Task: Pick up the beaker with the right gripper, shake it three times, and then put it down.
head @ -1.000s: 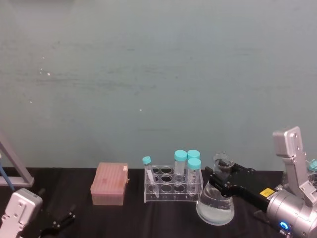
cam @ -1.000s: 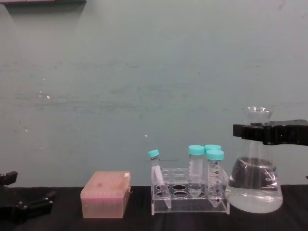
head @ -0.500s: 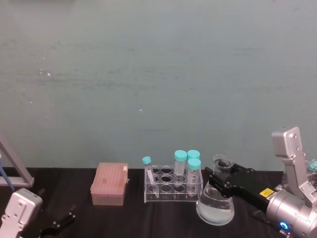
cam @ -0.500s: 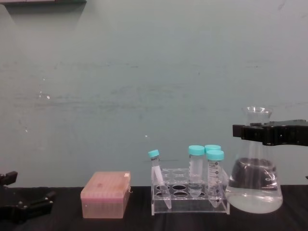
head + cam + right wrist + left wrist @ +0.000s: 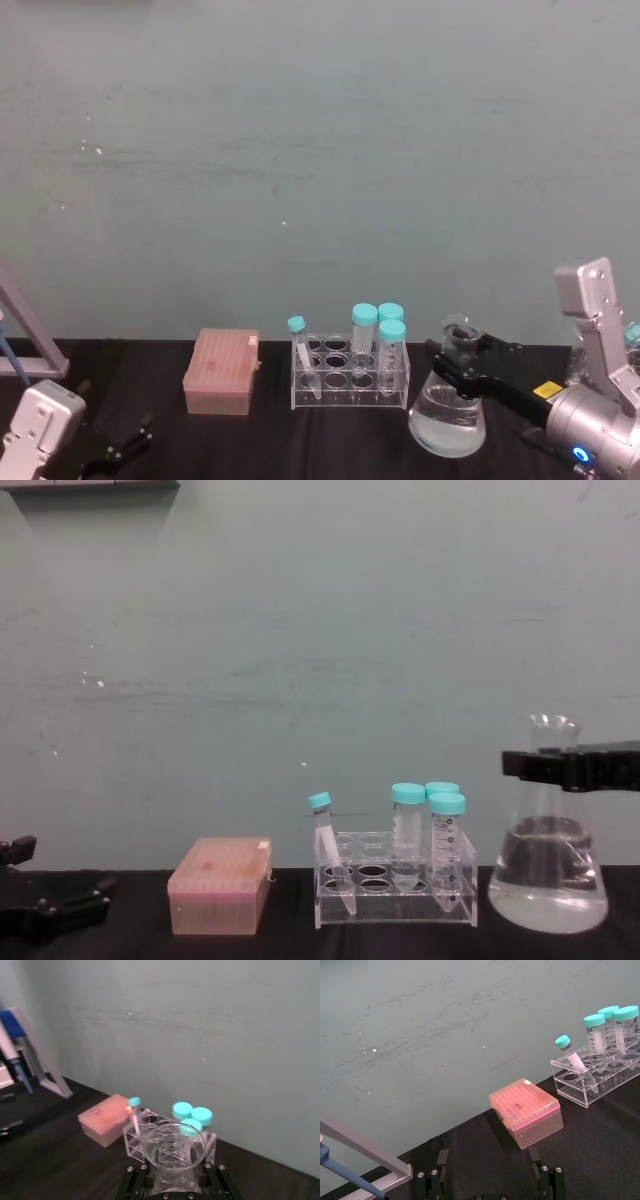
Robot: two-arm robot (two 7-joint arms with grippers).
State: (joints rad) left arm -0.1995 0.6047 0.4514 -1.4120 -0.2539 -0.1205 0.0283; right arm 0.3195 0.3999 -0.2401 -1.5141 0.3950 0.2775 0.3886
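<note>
I have the right gripper (image 5: 458,362) clamped tight on the thin neck of the beaker (image 5: 447,425). The beaker hangs low over the black table (image 5: 300,440), just to the right of the tube rack (image 5: 350,375). I cannot tell if its bottom touches the table yet. The left gripper (image 5: 489,1160) rests far off on the left side with its fingers apart.

Here is what worries me. The glass neck is smooth and the water makes the beaker heavy, so it could slip down through the jaws. If I let go while it is not flat on the table, it could drop, tip and spill. If I swing it left, it could bump the rack and knock the tubes.

Compared with a second ago, the beaker is lower and farther right. There is now a clear gap between it and the rack, and the water looks flatter
</note>
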